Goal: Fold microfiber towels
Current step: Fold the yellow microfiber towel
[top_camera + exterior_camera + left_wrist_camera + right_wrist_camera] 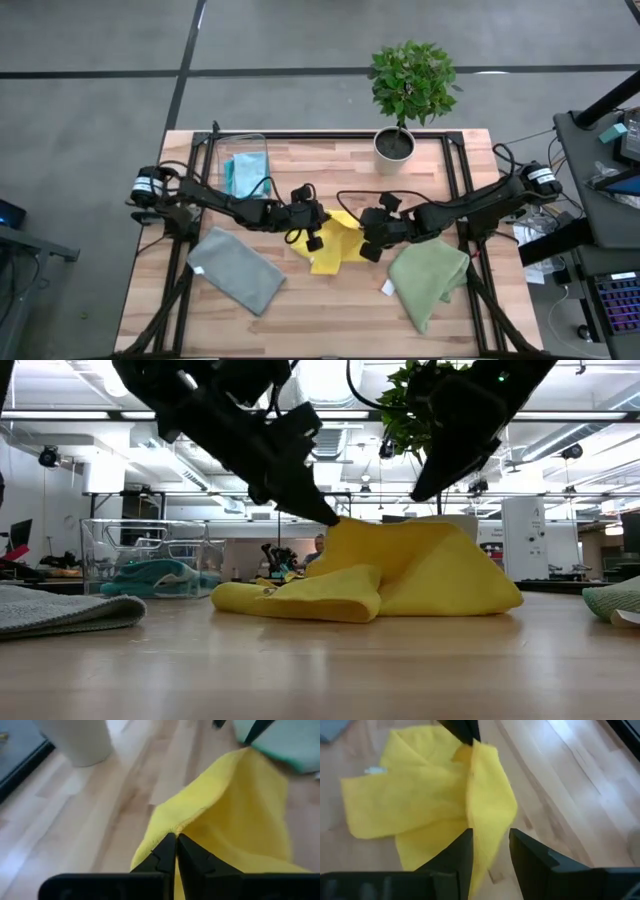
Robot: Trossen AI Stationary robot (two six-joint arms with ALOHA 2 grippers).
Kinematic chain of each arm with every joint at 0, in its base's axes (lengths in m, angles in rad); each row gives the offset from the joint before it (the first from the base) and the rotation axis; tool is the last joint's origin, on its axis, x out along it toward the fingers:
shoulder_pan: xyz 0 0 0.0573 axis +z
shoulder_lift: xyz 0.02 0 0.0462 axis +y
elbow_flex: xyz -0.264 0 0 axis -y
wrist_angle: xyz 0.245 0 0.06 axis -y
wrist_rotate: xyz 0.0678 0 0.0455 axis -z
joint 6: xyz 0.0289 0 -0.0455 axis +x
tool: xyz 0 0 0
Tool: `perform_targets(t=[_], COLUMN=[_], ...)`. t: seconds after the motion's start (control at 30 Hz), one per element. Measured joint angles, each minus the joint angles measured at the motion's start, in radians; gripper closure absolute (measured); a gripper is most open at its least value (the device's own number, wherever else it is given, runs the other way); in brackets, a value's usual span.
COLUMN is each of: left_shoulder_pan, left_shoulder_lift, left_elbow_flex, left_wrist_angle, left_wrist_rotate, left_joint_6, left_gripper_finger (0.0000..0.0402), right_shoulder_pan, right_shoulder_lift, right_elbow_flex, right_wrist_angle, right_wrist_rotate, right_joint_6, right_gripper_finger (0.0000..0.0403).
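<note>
A yellow towel point(335, 252) lies crumpled at the table's middle, with its top drawn up into a ridge point(400, 530) between my two grippers. My left gripper point(316, 236) is shut on the ridge's left end, and my right gripper point(368, 248) is part open around its right end. The towel's lower folds point(300, 598) rest on the wood. A grey towel point(235, 268) lies flat at the near left. An olive green towel point(430, 280) lies at the near right. A teal towel point(243, 172) sits inside the clear bin. My left gripper pinches a raised edge of the yellow towel point(172, 827) between its two fingertips point(167, 847), coming slanting down from the table's left. The cloth there is lifted off the table and the rest hangs down onto it. My right gripper has a raised fold of the yellow towel point(479, 827) between its two fingers point(465, 845), coming slanting down from the table's right. The cloth lies against one finger and leaves a gap to the other. That end is lifted, with the rest on the table.
A clear plastic bin point(240, 150) stands at the far left. A potted plant point(397, 140) in a white pot stands at the far middle. Bare wood shows along the near edge between the grey and green towels.
</note>
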Motion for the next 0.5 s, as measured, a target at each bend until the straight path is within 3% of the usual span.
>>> perform_targets(t=[0.27, 0.5], left_shoulder_pan=[0.000, 0.000], left_shoulder_lift=[-0.031, -0.031], left_elbow_flex=[0.000, 0.000], left_wrist_angle=[-0.042, -0.037], left_wrist_rotate=[0.043, 0.151], left_joint_6=[-0.073, -0.074], left_gripper_finger=[0.0402, 0.0402], right_shoulder_pan=[0.000, -0.025], right_shoulder_lift=[0.086, 0.223], right_elbow_flex=[-0.040, -0.039], right_wrist_angle=[0.276, 0.461], right_wrist_rotate=[-0.027, 0.084], right_joint_6=[-0.141, -0.280], right_gripper_finger=[0.0284, 0.0284])
